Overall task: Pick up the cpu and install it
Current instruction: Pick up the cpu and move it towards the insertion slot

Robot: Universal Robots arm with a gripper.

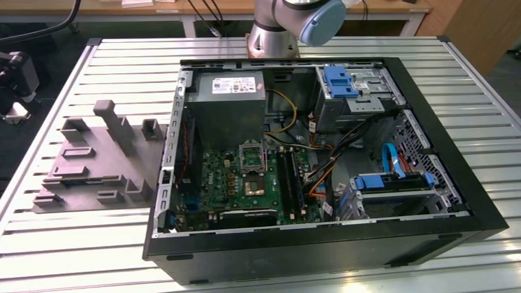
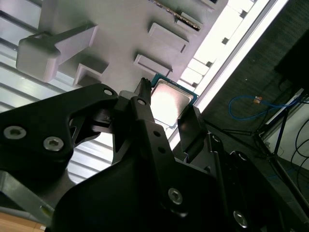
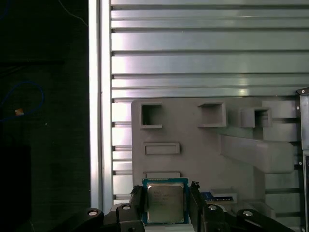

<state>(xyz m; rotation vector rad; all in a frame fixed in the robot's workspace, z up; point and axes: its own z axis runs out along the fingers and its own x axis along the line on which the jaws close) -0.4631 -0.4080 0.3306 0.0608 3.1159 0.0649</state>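
Note:
The cpu, a flat square chip with a pale silver top and green rim, sits between my two black fingers over a corner of the grey moulded tray close to the table's edge. My gripper is shut on it, one finger against each opposite side. In the second wrist view the cpu shows bright between the fingers of the gripper, above the tray. The chip is lifted off the tray. In the exterior view the tray lies left of the open computer case.
Inside the case are the green motherboard with its metal-framed socket bracket, a grey power supply box, blue drive brackets and loose cables. The arm's base stands behind the case. Upright blocks rise from the tray.

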